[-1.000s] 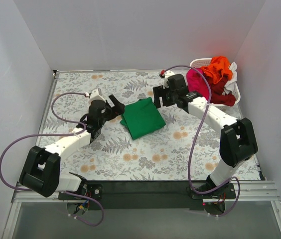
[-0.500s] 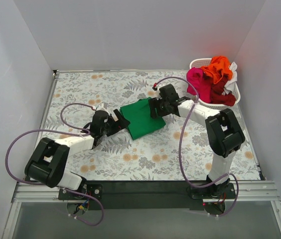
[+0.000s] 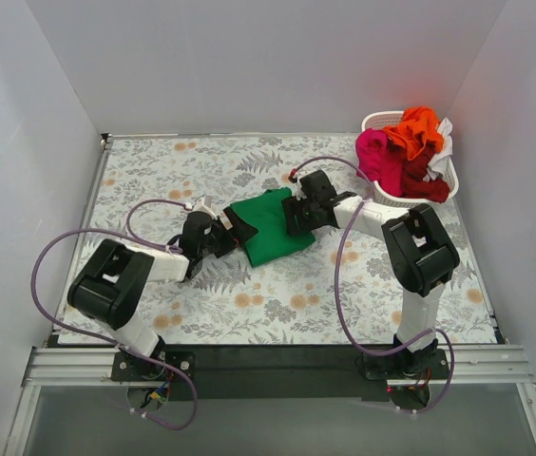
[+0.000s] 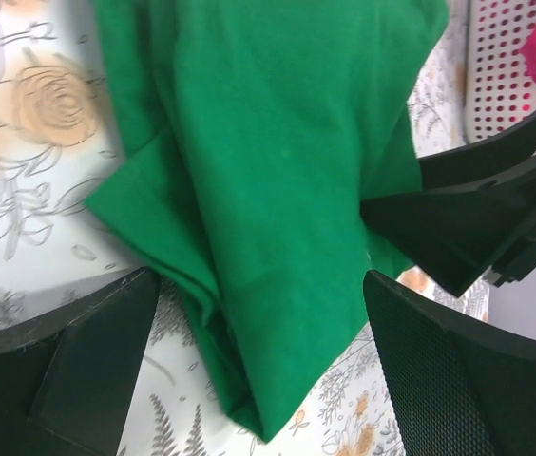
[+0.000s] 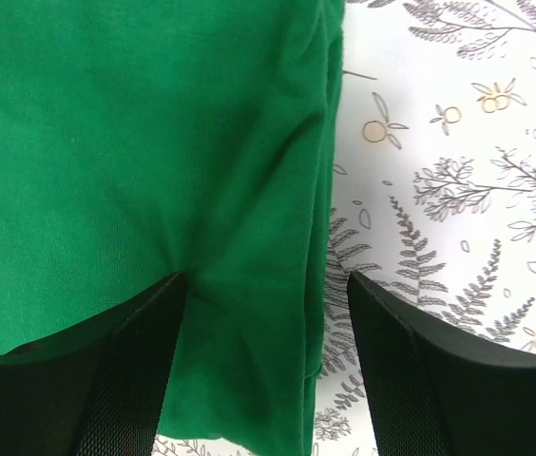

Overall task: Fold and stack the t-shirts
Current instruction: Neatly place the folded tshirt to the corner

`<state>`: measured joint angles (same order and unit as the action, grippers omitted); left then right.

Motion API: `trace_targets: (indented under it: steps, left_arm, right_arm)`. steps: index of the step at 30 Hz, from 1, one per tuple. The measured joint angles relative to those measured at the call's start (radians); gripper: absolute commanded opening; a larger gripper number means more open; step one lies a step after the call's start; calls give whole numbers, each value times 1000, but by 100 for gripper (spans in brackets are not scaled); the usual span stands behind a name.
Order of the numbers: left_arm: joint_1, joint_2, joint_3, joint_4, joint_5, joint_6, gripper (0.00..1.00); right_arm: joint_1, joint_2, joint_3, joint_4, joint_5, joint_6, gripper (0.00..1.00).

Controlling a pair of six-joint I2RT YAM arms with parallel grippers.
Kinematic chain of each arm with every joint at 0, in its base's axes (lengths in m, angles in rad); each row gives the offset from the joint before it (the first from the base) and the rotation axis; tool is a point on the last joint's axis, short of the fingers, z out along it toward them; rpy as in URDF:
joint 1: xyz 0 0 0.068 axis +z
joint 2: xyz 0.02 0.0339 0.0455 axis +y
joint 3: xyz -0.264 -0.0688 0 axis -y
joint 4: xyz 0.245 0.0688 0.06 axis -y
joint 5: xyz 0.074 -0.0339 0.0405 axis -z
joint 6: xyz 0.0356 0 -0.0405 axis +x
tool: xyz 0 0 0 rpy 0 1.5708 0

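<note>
A folded green t-shirt (image 3: pixel 270 228) lies mid-table. My left gripper (image 3: pixel 228 231) is low at its left end, open; in the left wrist view (image 4: pixel 260 280) its fingers (image 4: pixel 87 380) straddle a corner of the green t-shirt (image 4: pixel 268 171). My right gripper (image 3: pixel 292 214) is at the shirt's right end, open, and shows in the right wrist view (image 5: pixel 266 280) with one finger (image 5: pixel 125 380) on the green t-shirt (image 5: pixel 135 152) and the other over the tablecloth beside its edge. Orange (image 3: pixel 418 128), magenta (image 3: pixel 377 152), dark red (image 3: pixel 422 182) and white (image 3: pixel 444 133) t-shirts fill the basket.
The white plastic basket (image 3: pixel 374 119) stands at the back right corner, near the right arm. White walls close the table on three sides. The right gripper's black fingers (image 4: pixel 477 209) and the basket (image 4: pixel 501 66) show in the left wrist view.
Both grippers came down and closed in on the green t-shirt from either end. The shirt is about as wide as before. The right jaws have narrowed slightly.
</note>
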<state>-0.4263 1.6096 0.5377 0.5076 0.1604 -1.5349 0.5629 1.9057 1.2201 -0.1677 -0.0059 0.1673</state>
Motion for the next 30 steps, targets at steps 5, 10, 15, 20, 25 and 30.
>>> trace_targets:
  steps: [5, 10, 15, 20, 25, 30]
  left_arm:
    - [-24, 71, 12, 111, 19, -31, 82]
    - [-50, 129, 28, 194, 28, -56, 82]
    - [-64, 158, 43, 223, 30, -69, 82]
    - [-94, 197, 80, 237, 26, -70, 80]
    - [-98, 223, 91, 256, 25, -77, 64]
    - [-101, 256, 98, 251, 3, -77, 37]
  right_arm:
    - [17, 0, -15, 14, 3, 10, 62]
    - [29, 0, -27, 45, 4, 13, 61]
    - [31, -3, -40, 72, -2, 13, 60]
    - [36, -3, -47, 92, -23, 16, 59]
    - [41, -3, -58, 119, -37, 18, 59]
    - [44, -5, -69, 142, -48, 21, 59]
